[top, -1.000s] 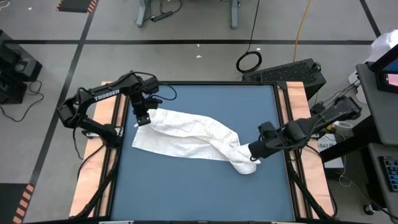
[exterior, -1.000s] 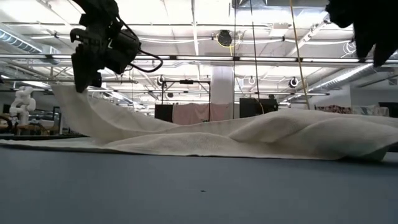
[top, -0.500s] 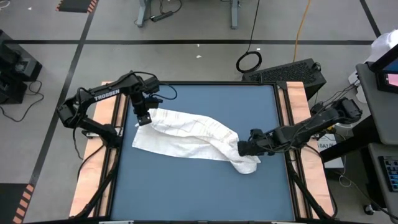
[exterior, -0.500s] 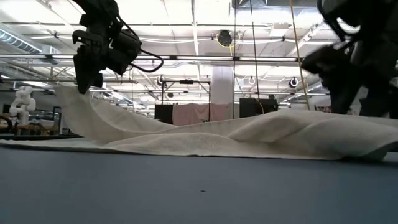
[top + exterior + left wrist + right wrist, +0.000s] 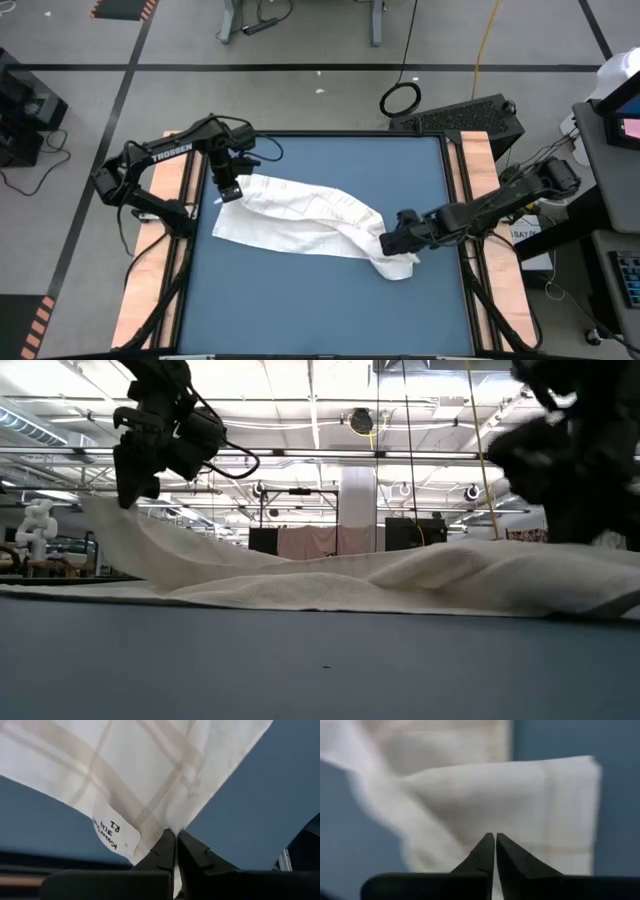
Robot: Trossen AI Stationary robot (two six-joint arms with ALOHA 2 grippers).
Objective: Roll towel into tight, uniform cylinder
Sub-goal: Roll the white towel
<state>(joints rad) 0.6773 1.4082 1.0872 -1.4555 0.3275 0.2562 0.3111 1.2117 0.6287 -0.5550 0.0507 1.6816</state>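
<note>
A blue table [image 5: 330, 300] carries a rumpled white towel [image 5: 310, 220], lying across it from ten o'clock to four o'clock.

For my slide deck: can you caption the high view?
Left gripper pinches one corner of the crumpled towel on the blue table; right gripper shuts above the other end.

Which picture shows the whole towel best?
The high view: the whole towel lies crumpled across the blue table. The low view shows only its side; the wrist views show just corners.
</note>
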